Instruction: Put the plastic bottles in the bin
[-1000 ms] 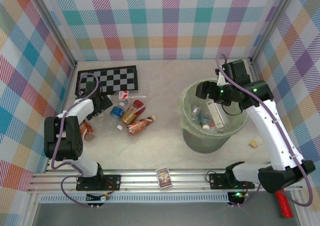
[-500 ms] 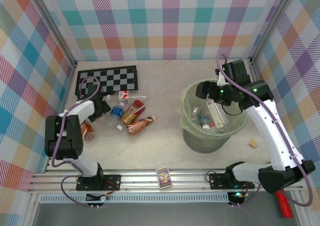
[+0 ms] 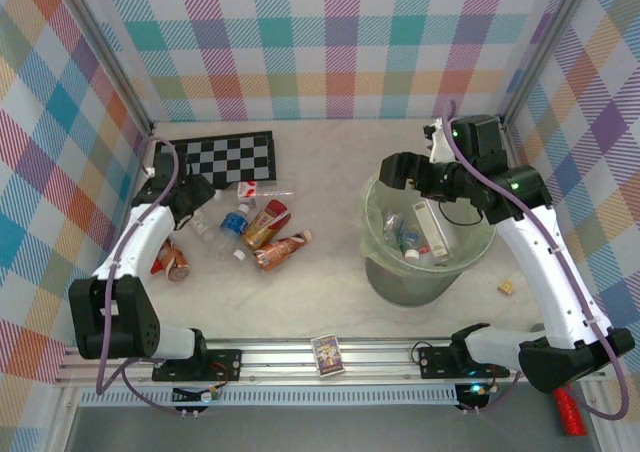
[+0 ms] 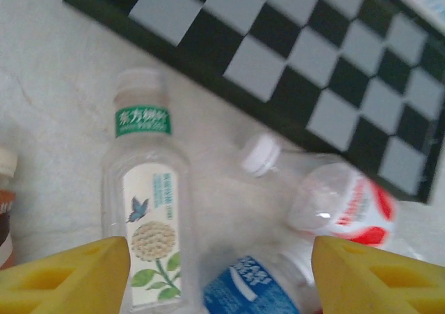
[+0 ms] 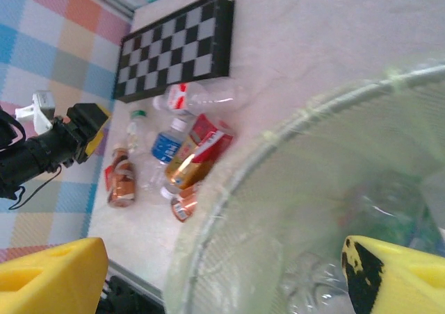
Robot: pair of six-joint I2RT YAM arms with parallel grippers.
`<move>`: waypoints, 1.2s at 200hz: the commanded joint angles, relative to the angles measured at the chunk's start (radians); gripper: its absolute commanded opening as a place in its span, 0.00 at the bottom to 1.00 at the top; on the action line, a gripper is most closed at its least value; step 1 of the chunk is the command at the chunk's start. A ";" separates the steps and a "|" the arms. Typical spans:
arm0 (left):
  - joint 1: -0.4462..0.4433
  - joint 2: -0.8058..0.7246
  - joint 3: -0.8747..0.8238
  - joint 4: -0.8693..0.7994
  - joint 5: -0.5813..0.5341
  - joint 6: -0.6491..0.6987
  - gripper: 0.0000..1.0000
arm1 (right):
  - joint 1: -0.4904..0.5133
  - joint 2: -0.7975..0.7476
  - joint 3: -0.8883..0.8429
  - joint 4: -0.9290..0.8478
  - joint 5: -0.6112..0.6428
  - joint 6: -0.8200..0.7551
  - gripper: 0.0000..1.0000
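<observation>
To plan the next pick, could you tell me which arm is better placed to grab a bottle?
Left: the left gripper hangs open over the green-banded clear bottle; the right gripper is away above the bin.

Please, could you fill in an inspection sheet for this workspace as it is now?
Surface: pale table, bare in the middle.
Job's things: several plastic bottles lie on the left, near the chessboard; more lie inside the green bin.
Clutter: chessboard, card box on the rail, small tan block, red stick.
Grippers: left gripper, fingers apart over two bottle ends, grip unclear; right gripper open above the bin.
Cables: purple cables follow both arms; the left one loops by the chessboard.
Surroundings: plaid walls; metal rail at the near edge.
</observation>
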 commanded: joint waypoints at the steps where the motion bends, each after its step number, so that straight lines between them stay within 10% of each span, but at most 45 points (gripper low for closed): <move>1: 0.005 -0.027 0.030 -0.081 -0.003 0.033 0.74 | 0.008 -0.015 -0.018 0.086 -0.074 0.016 0.87; 41: 0.021 0.041 -0.032 -0.031 0.023 0.009 1.00 | 0.007 -0.025 -0.016 0.034 -0.021 0.011 0.87; 106: 0.023 0.187 -0.097 0.078 0.050 -0.063 1.00 | 0.007 -0.040 -0.025 -0.041 0.048 0.006 0.88; 240: 0.023 0.213 -0.148 0.120 -0.002 -0.074 0.66 | 0.008 -0.009 -0.014 -0.043 0.063 0.009 0.87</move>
